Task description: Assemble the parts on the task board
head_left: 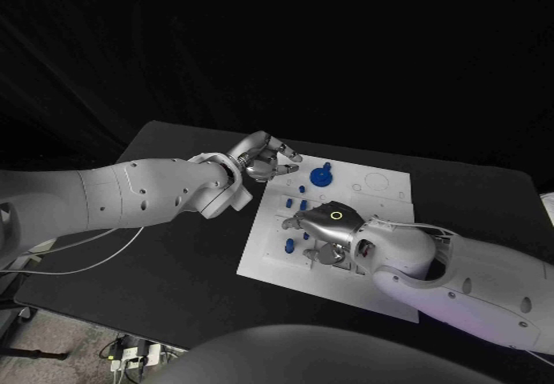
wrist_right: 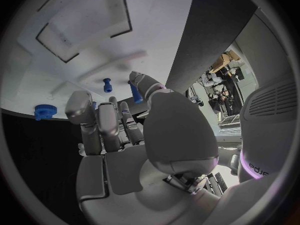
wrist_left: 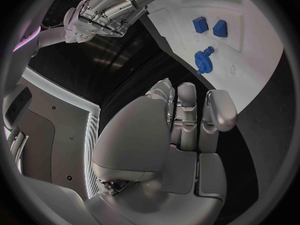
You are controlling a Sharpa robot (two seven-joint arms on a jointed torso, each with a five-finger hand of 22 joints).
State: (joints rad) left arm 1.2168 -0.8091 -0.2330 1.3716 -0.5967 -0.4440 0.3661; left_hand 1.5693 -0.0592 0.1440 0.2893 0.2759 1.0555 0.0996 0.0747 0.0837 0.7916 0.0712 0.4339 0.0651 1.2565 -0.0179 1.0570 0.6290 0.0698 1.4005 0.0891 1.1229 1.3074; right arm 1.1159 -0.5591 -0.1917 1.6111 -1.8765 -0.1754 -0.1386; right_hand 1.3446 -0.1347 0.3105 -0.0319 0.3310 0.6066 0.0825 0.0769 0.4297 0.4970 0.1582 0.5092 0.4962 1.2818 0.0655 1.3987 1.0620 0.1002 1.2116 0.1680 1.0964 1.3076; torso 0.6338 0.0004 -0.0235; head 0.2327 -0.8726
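The flat white rectangular task board (head_left: 381,288) lies in the middle of the matte black table (head_left: 162,272), with the small blue plastic parts spread over its left half. The round blue gear-shaped part (head_left: 320,178) sits near the board's far edge. The silver left hand (head_left: 263,158) hovers at the board's far left corner, and the silver right hand (head_left: 327,232) moves well above the board's near left area, among the parts.

I count one white task board (head_left: 381,192) on one black desk (head_left: 173,264). My two hands are over it: my left hand (head_left: 263,157) and my right hand (head_left: 329,232). Of the blue parts, I make out one gear-like part (head_left: 321,175) and about six smaller blue parts (head_left: 303,190); others may be hidden under my right hand.
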